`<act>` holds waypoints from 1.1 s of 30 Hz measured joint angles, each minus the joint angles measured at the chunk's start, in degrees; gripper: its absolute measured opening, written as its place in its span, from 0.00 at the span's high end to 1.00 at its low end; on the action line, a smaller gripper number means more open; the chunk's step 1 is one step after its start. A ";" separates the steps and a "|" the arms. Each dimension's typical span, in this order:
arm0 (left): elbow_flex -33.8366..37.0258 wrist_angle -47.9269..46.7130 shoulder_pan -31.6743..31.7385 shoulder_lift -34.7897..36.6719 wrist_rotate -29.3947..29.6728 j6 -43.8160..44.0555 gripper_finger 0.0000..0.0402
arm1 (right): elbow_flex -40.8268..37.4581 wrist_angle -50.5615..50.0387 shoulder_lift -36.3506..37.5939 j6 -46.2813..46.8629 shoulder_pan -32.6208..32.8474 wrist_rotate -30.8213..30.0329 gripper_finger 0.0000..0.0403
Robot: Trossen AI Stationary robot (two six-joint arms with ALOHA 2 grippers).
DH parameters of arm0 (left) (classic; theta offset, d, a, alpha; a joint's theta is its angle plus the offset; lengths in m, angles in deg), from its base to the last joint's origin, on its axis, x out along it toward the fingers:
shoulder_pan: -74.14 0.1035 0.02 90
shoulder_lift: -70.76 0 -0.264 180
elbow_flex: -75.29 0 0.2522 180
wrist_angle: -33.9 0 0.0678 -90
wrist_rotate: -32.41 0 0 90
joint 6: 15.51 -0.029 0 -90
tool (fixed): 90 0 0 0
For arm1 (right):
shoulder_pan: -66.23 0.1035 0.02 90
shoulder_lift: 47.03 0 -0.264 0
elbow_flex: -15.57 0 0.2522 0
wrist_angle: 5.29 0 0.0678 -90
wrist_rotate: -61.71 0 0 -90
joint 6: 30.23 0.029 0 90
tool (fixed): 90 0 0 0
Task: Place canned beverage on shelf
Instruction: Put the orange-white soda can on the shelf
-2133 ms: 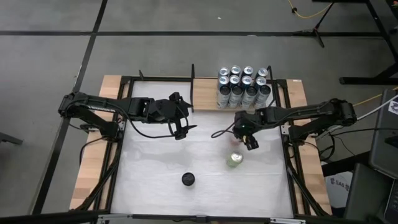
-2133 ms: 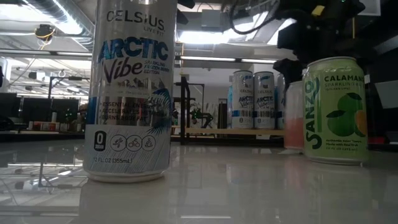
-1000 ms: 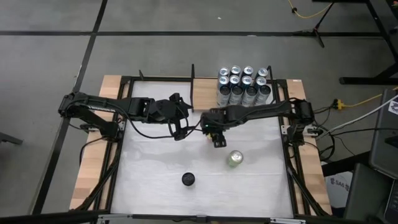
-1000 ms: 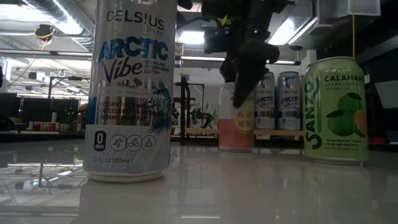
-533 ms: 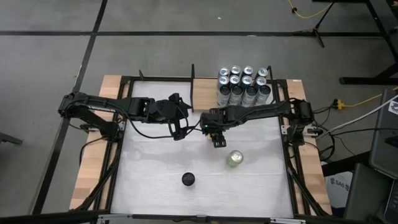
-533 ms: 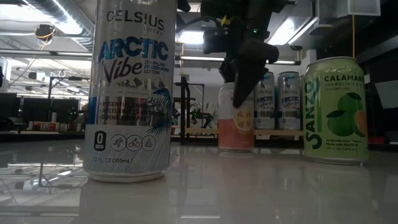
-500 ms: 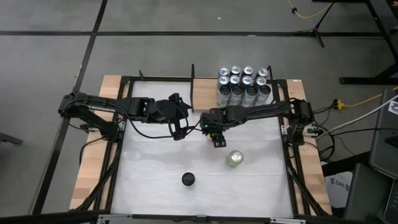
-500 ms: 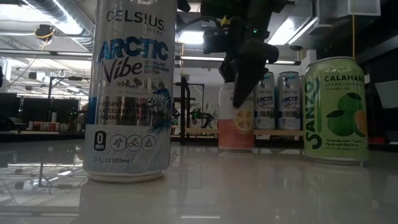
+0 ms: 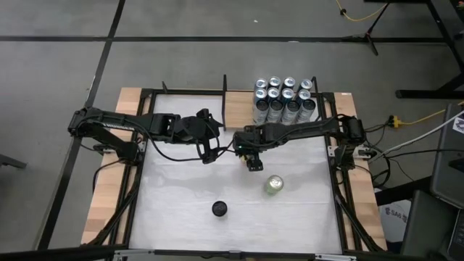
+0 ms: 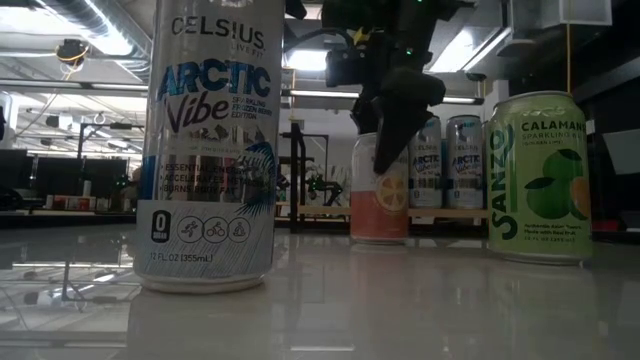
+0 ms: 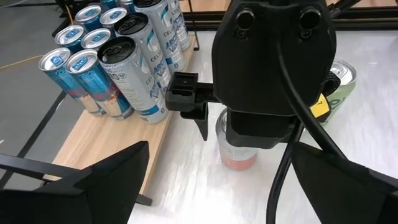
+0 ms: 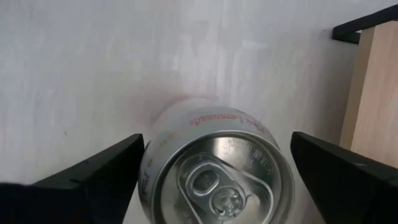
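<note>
A pink canned beverage (image 12: 217,180) stands upright on its base on the white table, just in front of the shelf (image 9: 239,109). My right gripper (image 9: 251,161) hangs over the can, pointing down and open. Its fingers (image 12: 112,165) stand close on either side of the can's top. The shelf is a light wooden board at the table's far edge, with several cans (image 9: 284,101) on its right part. My left gripper (image 9: 210,148) waits open just left of the pink can (image 11: 236,149).
A green Sanzo can (image 9: 273,185) stands to the right of and nearer than the pink can. A tall Celsius can (image 9: 220,209) stands near the table's front middle. Black frame rails and pale wooden strips edge the table.
My right gripper has moved left with the pink can and spread its fingers, letting go of it. The can stands left of where it was, upright on the table.
</note>
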 joint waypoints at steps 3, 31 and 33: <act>0.00 0.00 0.00 0.00 0.00 0.00 0.03 | 0.00 0.00 0.01 0.00 0.00 0.10 0.05; 0.04 14.48 0.00 -2.76 0.00 2.30 0.03 | -8.24 -9.34 32.30 1.00 0.00 2.00 0.08; 0.00 16.60 0.00 -4.73 0.02 3.62 0.03 | -12.37 -6.75 37.19 2.20 0.00 1.54 0.08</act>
